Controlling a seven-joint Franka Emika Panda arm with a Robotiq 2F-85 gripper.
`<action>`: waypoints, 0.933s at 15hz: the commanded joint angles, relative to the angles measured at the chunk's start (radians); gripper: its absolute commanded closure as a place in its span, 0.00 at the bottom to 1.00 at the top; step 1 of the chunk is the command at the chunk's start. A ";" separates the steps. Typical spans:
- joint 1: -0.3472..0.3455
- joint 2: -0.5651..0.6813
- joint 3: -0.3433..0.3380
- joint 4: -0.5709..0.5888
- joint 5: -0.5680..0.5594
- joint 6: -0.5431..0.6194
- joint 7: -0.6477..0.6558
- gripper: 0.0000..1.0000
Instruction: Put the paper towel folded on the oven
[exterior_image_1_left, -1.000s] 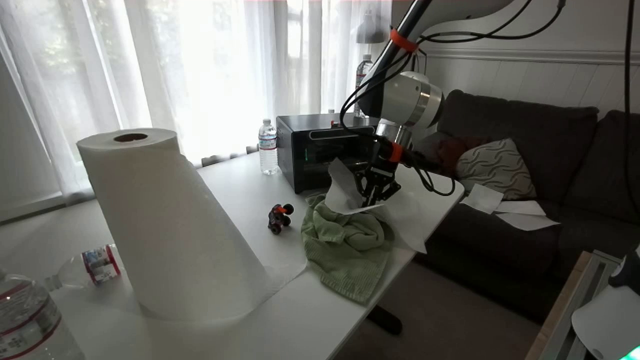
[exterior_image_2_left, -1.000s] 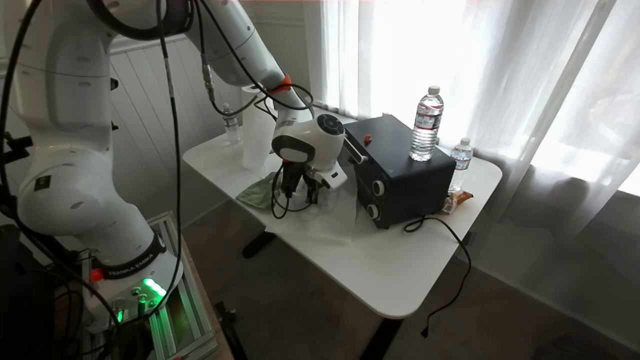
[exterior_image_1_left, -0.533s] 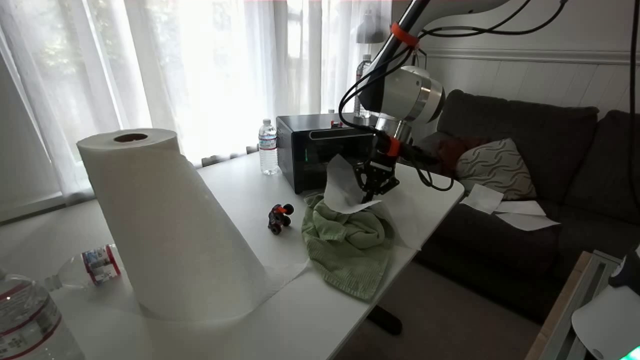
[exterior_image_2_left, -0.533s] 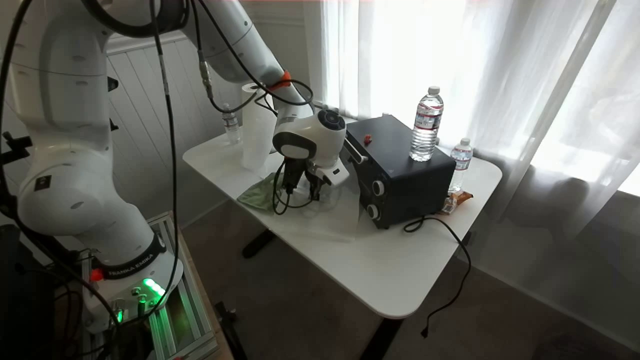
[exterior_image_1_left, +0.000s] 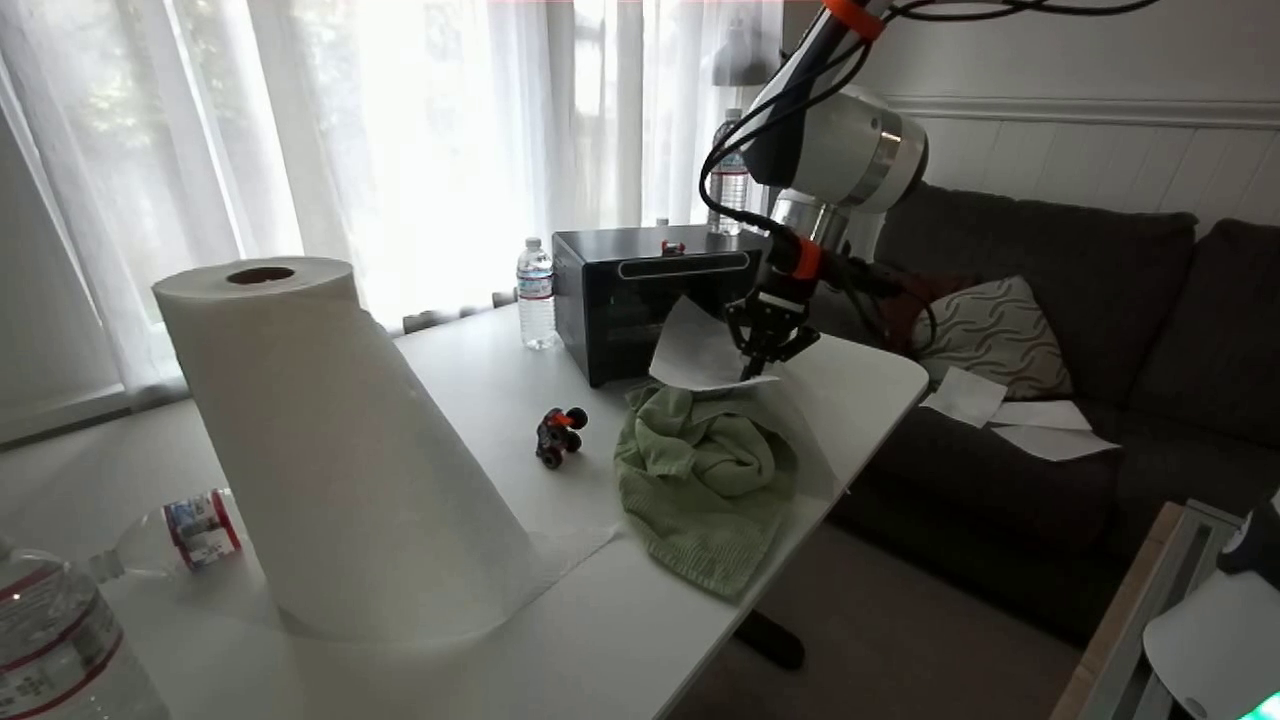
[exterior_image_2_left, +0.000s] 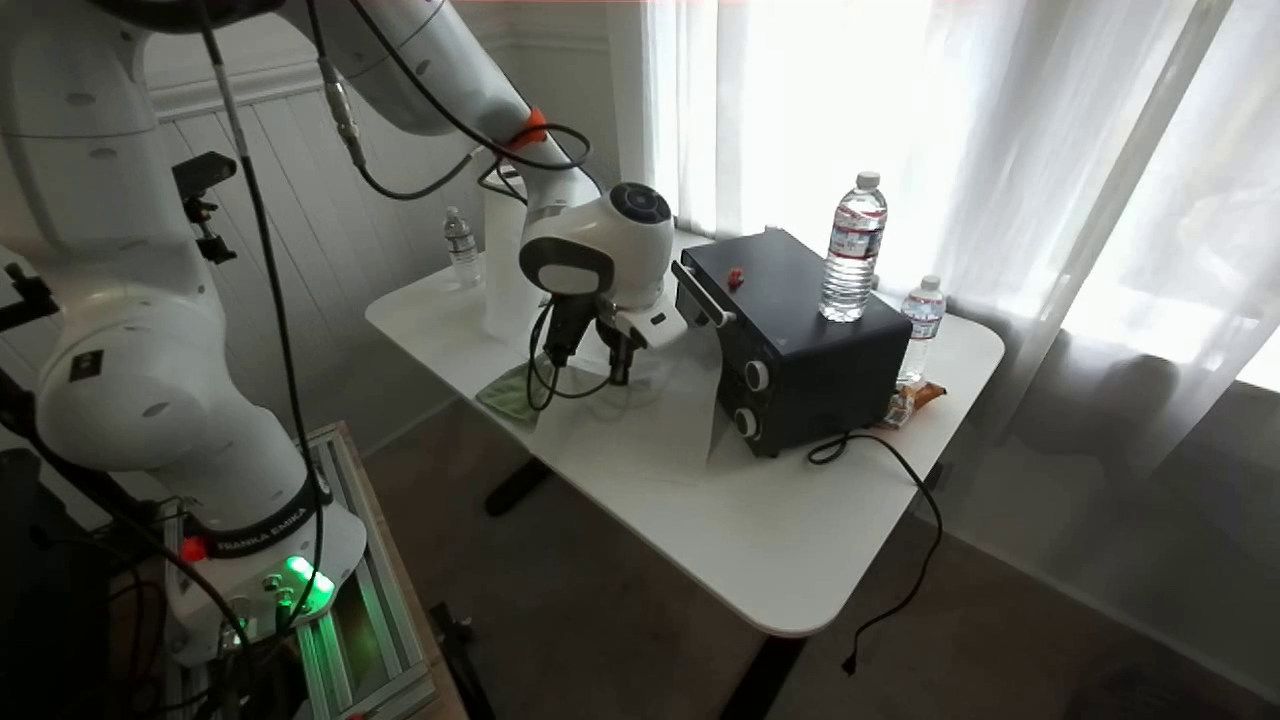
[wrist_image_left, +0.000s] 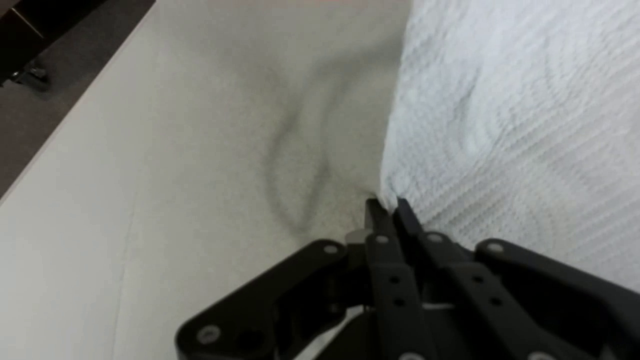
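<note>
Well, paper towel flap tilts up nr oven.

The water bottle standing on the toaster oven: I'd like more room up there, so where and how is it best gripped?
Likely by the neck, just under the cap, coming from above: the water bottle stands upright and narrows toward its top. The gripper, pinching the paper towel, would need to free itself first.

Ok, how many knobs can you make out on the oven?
2, in an exterior view: an upper knob and a lower knob beneath it, on the front of the oven. Others may be hidden.
</note>
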 joint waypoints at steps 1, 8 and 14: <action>0.009 -0.105 -0.013 -0.074 -0.023 0.017 0.028 0.94; 0.004 -0.101 -0.035 -0.062 -0.057 0.050 0.015 0.91; -0.004 0.022 -0.035 -0.026 -0.052 0.078 0.018 0.88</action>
